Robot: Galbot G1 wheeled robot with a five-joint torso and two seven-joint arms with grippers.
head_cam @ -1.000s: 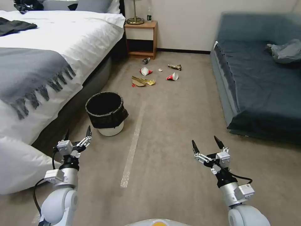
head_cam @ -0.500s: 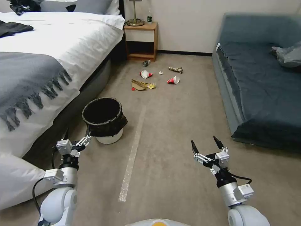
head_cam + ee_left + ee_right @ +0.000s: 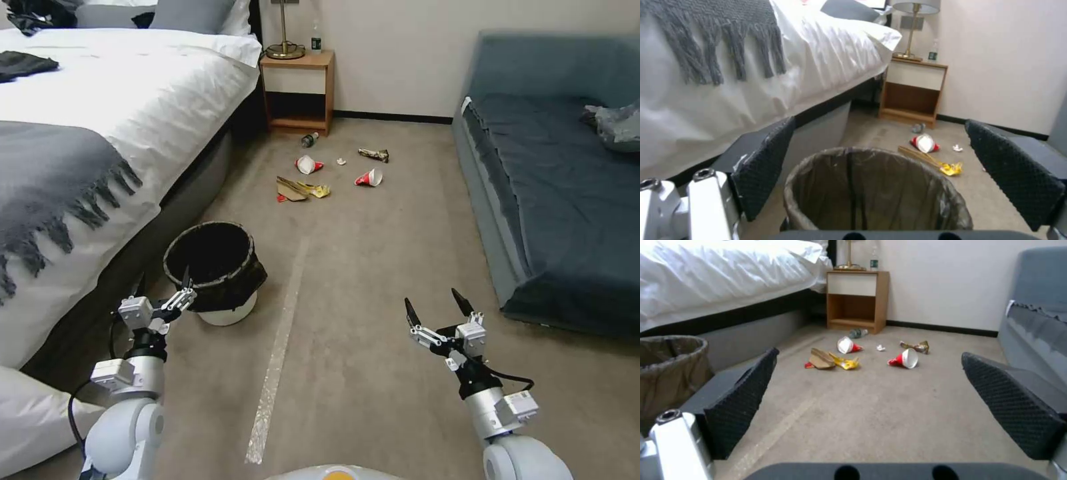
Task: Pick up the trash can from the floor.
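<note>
The trash can (image 3: pixel 215 273) stands upright on the floor (image 3: pixel 373 267) beside the bed (image 3: pixel 100 133), mouth facing up, its dark bag folded over the rim; no label or writing can be read on it. The left pincer (image 3: pixel 162 293) hangs just before the can's near rim, fingers apart. The right pincer (image 3: pixel 433 308) hovers over bare carpet across the tape strip (image 3: pixel 277 360), well apart from the can, fingers spread
</note>
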